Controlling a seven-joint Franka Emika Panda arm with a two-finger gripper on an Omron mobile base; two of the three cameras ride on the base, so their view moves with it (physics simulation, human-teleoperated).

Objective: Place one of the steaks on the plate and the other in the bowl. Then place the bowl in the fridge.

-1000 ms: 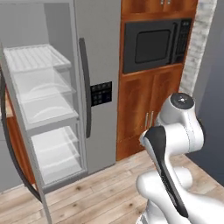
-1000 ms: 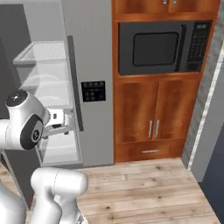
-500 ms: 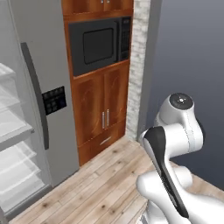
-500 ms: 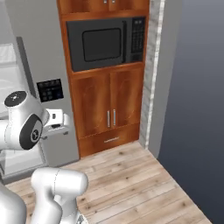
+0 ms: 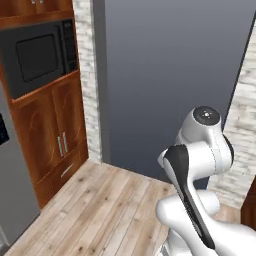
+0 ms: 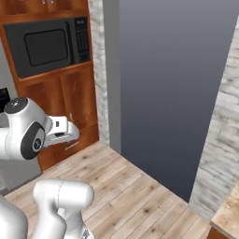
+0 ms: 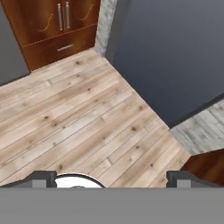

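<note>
The gripper [image 7: 111,177] stood with its jaws spread wide and nothing between them — in the hand view the two dark fingertips [image 7: 40,178] sat far apart at the bottom, looking down on a pale plank floor [image 7: 83,118]. Beyond the floor in that view ran the lower wood cabinet doors [image 7: 61,19] with slim metal handles, a strip of whitish brick [image 7: 105,24], and a broad dark grey wall [image 7: 170,52]. In the right base view the white arm [image 6: 28,133] rose at the lower left, its hand pointing toward the cabinet. Behind it the dark built-in microwave [image 6: 46,44] sat in its wood surround, with the brick strip and the grey wall to its right, and another brick wall [image 6: 219,154] at the far right. The fridge [image 5: 12,200] showed as a grey slab at the left edge of the left base view, just beside the wood cabinet [image 5: 47,132], its dark dispenser panel [image 5: 3,129] cut off by the frame — well apart from the arm [image 5: 197,165] at the lower right
</note>
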